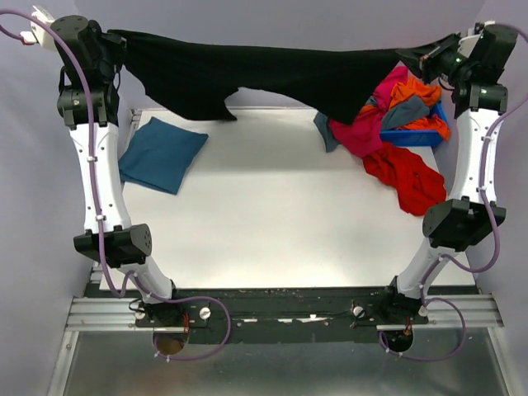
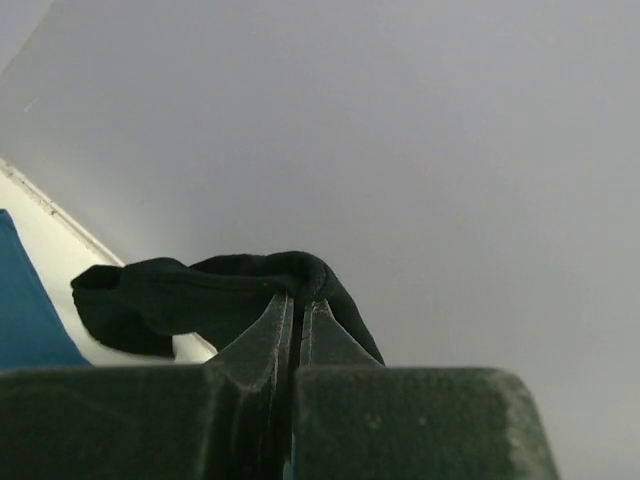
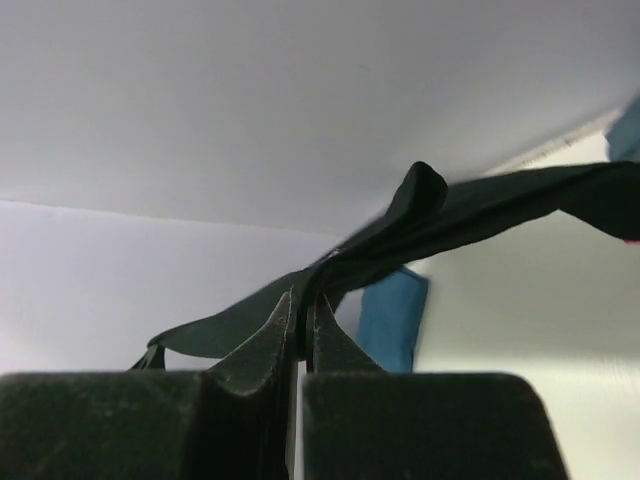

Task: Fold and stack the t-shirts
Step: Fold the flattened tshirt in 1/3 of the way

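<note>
The left end effector [image 1: 114, 43] is clenched on one edge of the black t-shirt [image 1: 247, 78], high over the far left corner, with cloth bunched between its closed fingers. From there the shirt stretches rightward, its long axis along the far edge of the surface [image 1: 272, 214] and its middle sagging, to the right end effector [image 1: 419, 56], likewise clamped on the opposite edge. Both arms share the hold equally, so laying it flat likely means lowering both together toward the near side. Below, a folded teal-blue t-shirt [image 1: 162, 154] lies at left. At right, a heap of coloured t-shirts [image 1: 388, 111] spills over a blue bin [image 1: 417, 136], with a red t-shirt [image 1: 411, 181] trailing nearer. Pale walls close in around.
</note>
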You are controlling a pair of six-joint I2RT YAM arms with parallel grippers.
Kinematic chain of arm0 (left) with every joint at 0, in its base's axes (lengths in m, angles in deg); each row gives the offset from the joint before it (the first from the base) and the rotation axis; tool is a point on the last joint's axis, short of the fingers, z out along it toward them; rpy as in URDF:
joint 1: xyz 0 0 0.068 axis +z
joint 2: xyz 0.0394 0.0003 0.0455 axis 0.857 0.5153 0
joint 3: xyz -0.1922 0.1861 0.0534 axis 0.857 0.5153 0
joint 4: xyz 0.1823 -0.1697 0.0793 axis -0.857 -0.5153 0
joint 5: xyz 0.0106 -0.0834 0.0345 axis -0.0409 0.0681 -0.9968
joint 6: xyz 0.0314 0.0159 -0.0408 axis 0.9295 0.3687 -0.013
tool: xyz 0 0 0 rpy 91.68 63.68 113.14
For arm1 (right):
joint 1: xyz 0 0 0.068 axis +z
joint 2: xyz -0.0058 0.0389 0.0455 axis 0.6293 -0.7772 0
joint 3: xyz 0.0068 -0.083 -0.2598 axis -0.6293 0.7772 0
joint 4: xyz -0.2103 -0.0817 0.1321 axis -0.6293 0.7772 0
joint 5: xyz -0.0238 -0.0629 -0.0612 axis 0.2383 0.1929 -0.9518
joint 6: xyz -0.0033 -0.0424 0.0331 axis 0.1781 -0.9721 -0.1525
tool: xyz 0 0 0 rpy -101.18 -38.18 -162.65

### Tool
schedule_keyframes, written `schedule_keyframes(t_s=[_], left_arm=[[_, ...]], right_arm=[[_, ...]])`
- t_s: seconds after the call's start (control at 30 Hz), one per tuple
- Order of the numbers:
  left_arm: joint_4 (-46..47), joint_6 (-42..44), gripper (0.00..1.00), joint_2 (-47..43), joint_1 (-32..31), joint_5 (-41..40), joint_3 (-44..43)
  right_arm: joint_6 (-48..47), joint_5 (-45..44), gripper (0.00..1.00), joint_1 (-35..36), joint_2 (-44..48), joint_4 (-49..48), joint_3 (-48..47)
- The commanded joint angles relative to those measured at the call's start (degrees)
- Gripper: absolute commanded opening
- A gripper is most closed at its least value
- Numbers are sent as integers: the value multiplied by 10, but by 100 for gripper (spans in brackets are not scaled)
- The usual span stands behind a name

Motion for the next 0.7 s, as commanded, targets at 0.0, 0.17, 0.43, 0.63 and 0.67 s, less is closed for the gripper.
schedule_keyframes(t_s=[0.0,0.17,0.43,0.63,0.67], left_arm=[[90,5,0,-47,19,49,109],[126,47,0,-135,23,19,294],[179,75,0,-328,35,-21,602],[128,59,0,-451,35,-25,764],[108,56,0,-469,35,-27,785]], right_arm=[[-24,30,1,-11,27,-22,108],[-61,37,1,-11,96,-69,296],[-102,26,1,-10,218,-104,586],[-115,-32,1,-10,338,-96,773],[-120,-46,1,-10,358,-87,801]])
